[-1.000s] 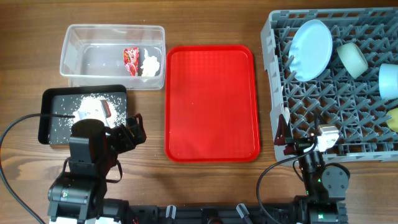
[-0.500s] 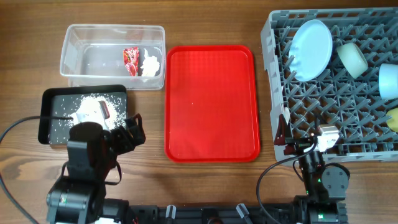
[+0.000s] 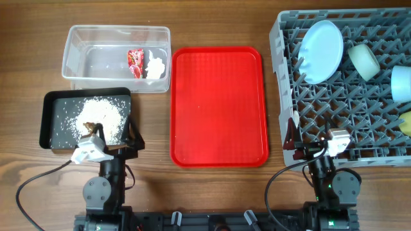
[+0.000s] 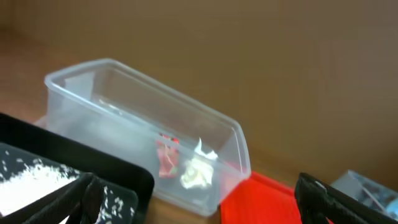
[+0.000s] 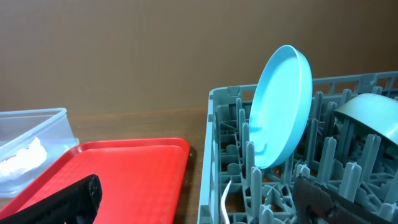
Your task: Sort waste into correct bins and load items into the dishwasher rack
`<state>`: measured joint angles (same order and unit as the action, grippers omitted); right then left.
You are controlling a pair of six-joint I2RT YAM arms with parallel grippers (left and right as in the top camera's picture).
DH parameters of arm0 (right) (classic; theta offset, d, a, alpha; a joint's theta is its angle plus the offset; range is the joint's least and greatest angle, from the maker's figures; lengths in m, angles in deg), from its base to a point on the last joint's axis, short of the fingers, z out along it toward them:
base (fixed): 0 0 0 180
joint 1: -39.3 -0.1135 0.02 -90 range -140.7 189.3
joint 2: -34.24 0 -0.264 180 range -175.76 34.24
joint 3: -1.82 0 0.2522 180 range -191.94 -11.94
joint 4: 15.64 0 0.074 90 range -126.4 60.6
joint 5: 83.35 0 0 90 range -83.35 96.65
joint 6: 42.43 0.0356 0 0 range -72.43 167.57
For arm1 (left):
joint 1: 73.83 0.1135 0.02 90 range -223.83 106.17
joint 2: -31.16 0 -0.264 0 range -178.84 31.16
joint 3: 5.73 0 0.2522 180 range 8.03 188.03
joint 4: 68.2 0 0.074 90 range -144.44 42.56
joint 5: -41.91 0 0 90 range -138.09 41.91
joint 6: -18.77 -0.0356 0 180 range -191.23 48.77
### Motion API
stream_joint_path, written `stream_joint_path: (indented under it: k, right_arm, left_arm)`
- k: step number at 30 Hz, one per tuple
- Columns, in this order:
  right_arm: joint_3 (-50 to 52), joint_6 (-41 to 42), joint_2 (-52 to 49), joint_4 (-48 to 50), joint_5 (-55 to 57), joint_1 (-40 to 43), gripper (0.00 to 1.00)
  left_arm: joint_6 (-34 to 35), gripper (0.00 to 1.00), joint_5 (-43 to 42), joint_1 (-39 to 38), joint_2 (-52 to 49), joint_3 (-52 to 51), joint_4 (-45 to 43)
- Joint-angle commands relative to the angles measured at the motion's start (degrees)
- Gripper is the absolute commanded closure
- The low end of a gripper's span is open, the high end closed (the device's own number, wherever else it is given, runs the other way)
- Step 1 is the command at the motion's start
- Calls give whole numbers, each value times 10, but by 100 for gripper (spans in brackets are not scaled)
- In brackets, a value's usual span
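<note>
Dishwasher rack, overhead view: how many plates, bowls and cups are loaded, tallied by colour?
Light-blue: 2 (light-blue plate, light-blue bowl)
Pale-green: 1 (pale-green bowl)
Yellow: 1 (yellow cup)
Total: 4

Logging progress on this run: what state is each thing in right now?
tub: holds wrapper and tissue
black tray: holds scraps
red tray: bare
rack: partly loaded
plate: on edge in rack
green bowl: in rack
blue bowl: in rack
cup: in rack
left gripper: open, empty
right gripper: open, empty
</note>
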<state>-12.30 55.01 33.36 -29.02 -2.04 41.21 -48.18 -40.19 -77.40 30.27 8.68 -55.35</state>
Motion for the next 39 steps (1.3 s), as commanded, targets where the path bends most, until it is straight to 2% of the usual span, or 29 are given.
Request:
stream_joint_path:
  k: [1, 3, 39]
  right_arm:
    - [0, 2, 3, 2, 6, -2, 0]
    - [0, 2, 3, 2, 6, -2, 0]
    - [0, 2, 3, 2, 6, -2, 0]
  left_arm:
    - [-4, 0, -4, 5, 7, -3, 48]
    - [-3, 0, -45, 5, 7, -3, 48]
    - [-3, 0, -44, 5, 7, -3, 48]
